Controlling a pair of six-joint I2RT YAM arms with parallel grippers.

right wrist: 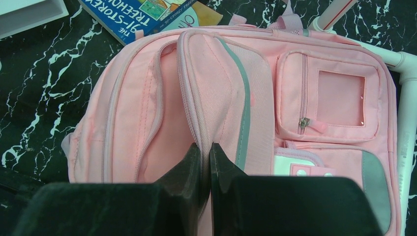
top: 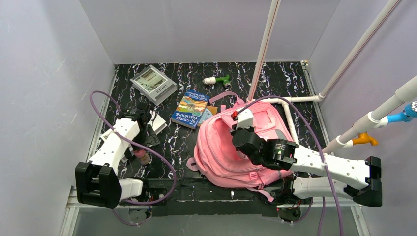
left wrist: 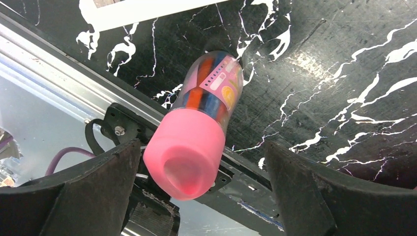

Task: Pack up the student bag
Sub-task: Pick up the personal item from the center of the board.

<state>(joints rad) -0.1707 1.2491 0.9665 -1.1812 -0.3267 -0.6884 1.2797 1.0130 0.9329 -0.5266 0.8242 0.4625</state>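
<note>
In the right wrist view the book (right wrist: 147, 17) runs off the top edge, and the bag (right wrist: 221, 98) is hidden along the bottom by the right gripper (right wrist: 205, 147). From above, at lower left, the left arm (top: 115, 141) is beside the pink tube (top: 142, 157).

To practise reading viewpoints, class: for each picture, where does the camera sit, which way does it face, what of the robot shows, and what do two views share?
Top external: above and behind the arms, looking down on table, student bag and book; both arms show.
Left wrist: on left arm, facing down at a pink-capped pen case; open left gripper shows.
Right wrist: on right arm, facing the bag; right gripper pinches its fabric.
Shared: top and right wrist show bag and book.
</note>
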